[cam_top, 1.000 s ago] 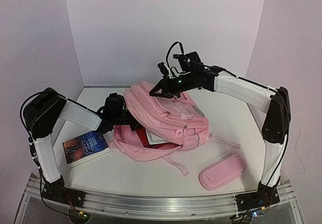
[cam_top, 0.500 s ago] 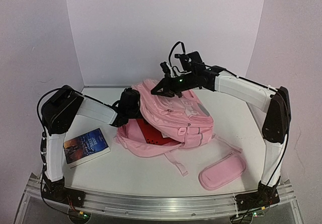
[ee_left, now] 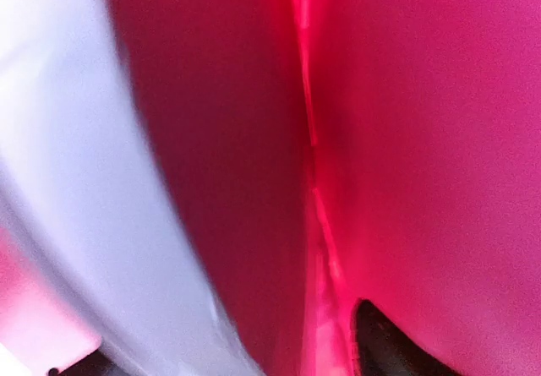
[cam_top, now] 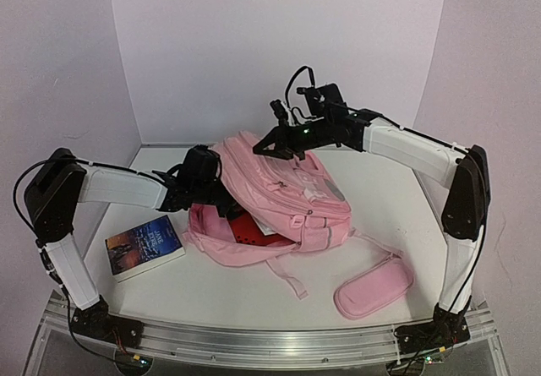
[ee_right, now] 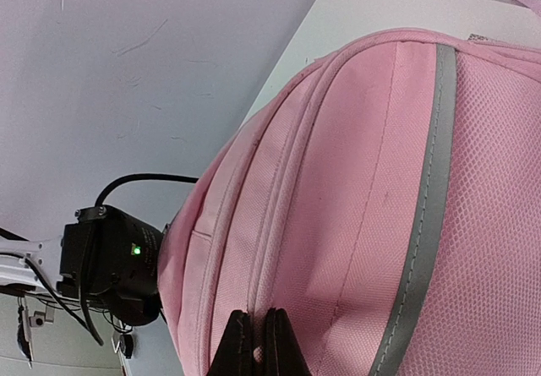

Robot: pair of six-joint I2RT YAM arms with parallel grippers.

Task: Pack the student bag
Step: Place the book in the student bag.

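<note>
Your right tool (ee_right: 256, 332) is shut, its fingers pinched together on the pink fabric of the student bag (cam_top: 287, 194). It is holding the upper panel up, so the mouth gapes.

The bag lies on the counter (cam_top: 385, 192) directly below that tool. Its long axis runs from the open mouth on your left arm's side away toward your right arm's side.

Your left tool (cam_top: 213, 195) sits right at that mouth, with the bag straight ahead of it and a red item inside it just beyond. Its wrist view is only a blur of red and white at close range, so I cannot tell whether it is open or closed, or whether it holds anything.

The next move probably depends on this. The book (cam_top: 144, 247) lies behind your left tool, back toward that arm's base, so the left arm is clearly the nearer one. The pencil case (cam_top: 374, 286) lies well apart from both tools, near your right arm's base. I would leave the right grip alone, since letting go may drop the flap over the mouth.
</note>
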